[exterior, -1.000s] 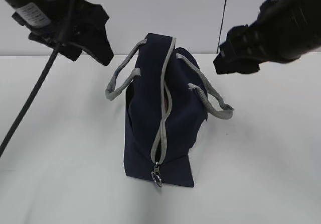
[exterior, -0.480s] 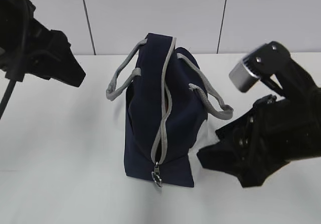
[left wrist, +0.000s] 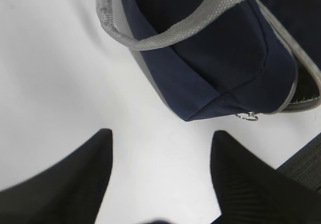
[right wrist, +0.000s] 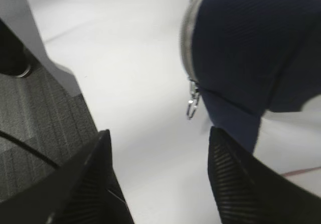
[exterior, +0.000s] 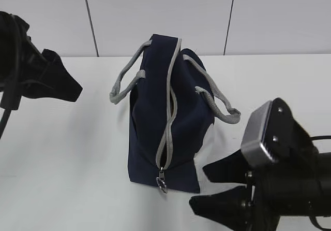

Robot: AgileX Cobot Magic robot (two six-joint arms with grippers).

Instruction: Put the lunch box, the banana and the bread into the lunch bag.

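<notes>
The navy lunch bag (exterior: 155, 112) stands in the middle of the white table, with grey handles hanging to both sides. Its grey zipper edges lie close together with a narrow gap, and the ring pull (exterior: 162, 184) hangs at the near end. The bag also shows in the left wrist view (left wrist: 210, 48) and the right wrist view (right wrist: 256, 43). My left gripper (exterior: 70, 88) is open and empty, left of the bag and apart from it. My right gripper (exterior: 199, 187) is open and empty, low at the bag's near right corner. The lunch box, banana and bread are out of view.
The white table (exterior: 67, 153) runs around the bag, with a panelled wall (exterior: 155, 13) behind. The right wrist view shows the table's edge and grey carpet floor (right wrist: 40, 128) beyond it. A black cable (exterior: 3, 122) hangs from the left arm.
My right arm has swung down from the upper right to low beside the bag's near right corner. My left arm has drawn back to the left, away from the bag.
</notes>
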